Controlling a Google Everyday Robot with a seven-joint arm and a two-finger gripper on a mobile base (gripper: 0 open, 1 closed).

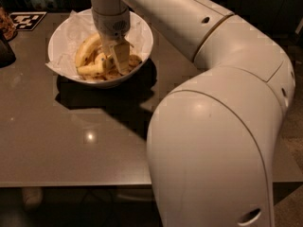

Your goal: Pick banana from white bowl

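The white bowl (142, 34), lined with crumpled white paper, stands at the far left of the brown table (57, 141). Several yellow bananas lie in it. A long, speckled banana (92, 71) lies along the bowl's near side, below a thicker arched one (85, 50). My gripper (119, 58) hangs straight down from the wrist into the bowl, right of the bananas' middle and low among them. It hides the fruit beneath it. I cannot tell whether it touches the banana.
My large white arm (213, 141) fills the right half of the view and covers that side of the table. A black-and-white marker tag (27, 20) and a dark object (6, 51) sit at the far left edge.
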